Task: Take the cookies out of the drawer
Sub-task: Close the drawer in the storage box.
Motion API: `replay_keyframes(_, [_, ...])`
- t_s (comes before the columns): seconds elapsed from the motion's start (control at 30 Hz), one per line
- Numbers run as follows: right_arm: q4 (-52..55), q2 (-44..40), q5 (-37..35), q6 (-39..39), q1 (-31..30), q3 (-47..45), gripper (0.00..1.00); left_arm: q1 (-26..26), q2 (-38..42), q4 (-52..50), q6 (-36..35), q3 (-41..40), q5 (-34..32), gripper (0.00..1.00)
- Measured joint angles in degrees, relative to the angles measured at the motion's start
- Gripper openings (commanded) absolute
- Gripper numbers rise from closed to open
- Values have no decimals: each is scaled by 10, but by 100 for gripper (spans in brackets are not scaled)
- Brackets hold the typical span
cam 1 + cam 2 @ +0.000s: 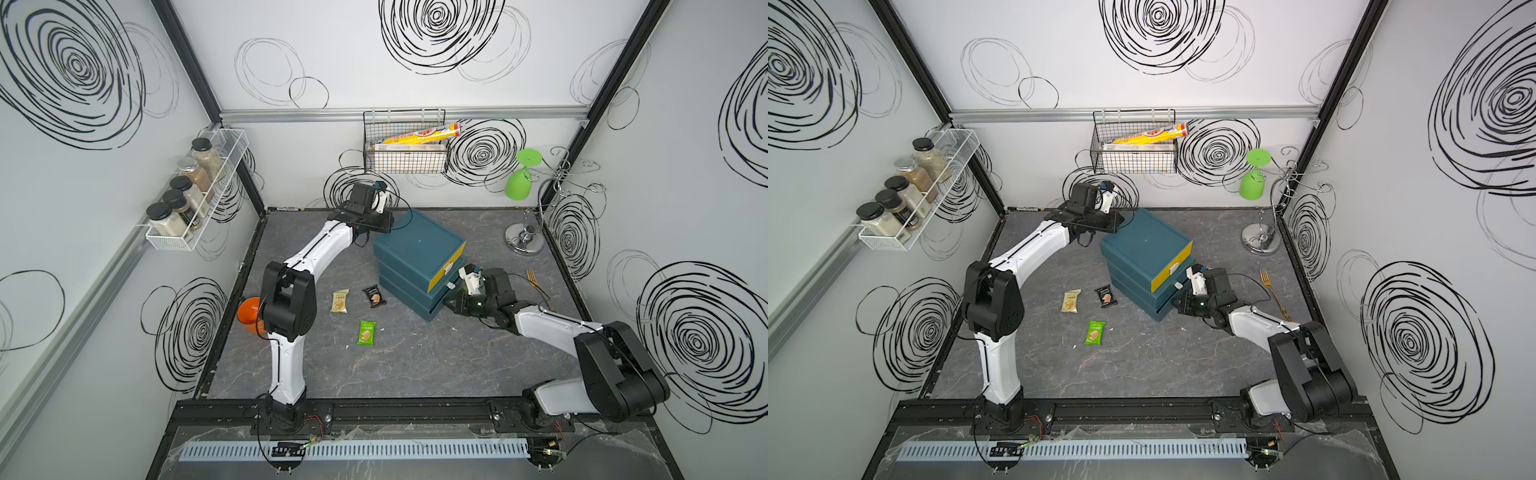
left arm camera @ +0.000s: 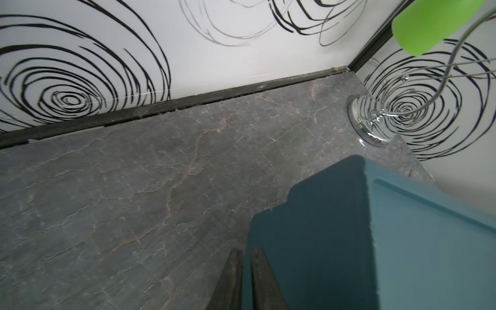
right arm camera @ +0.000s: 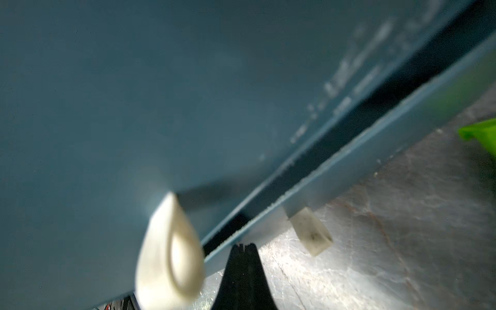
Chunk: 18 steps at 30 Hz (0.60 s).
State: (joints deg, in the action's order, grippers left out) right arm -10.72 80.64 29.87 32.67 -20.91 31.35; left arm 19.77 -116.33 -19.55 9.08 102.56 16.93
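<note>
Three cookies packets lie on the grey table in both top views: a cream one [image 1: 340,301], a black one [image 1: 374,296] and a green one [image 1: 366,332]. Right of them stands the teal drawer unit [image 1: 415,245], its top drawer front yellow; what is inside is hidden. The left gripper [image 2: 247,251] sits at the unit's back left corner [image 1: 386,223], its fingers a narrow slit apart with nothing between them. The right gripper [image 3: 244,244] is shut and empty, with its tips against the bottom drawer's front edge [image 1: 448,305], beside a white loop handle [image 3: 171,252].
An orange cup [image 1: 248,314] stands behind the left arm's elbow. A gold fork [image 1: 536,282] lies behind the right arm. A chrome stand [image 1: 525,241] carrying a green goblet [image 1: 521,178] fills the back right corner. A wire basket [image 1: 405,160] and a spice rack [image 1: 191,208] hang on the walls.
</note>
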Motion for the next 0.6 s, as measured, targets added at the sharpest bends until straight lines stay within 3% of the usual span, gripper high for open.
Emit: replay_keyframes(0.6, [-146,35,28,94,-5,-32,0,2,-10,-1,-3,11,30,14])
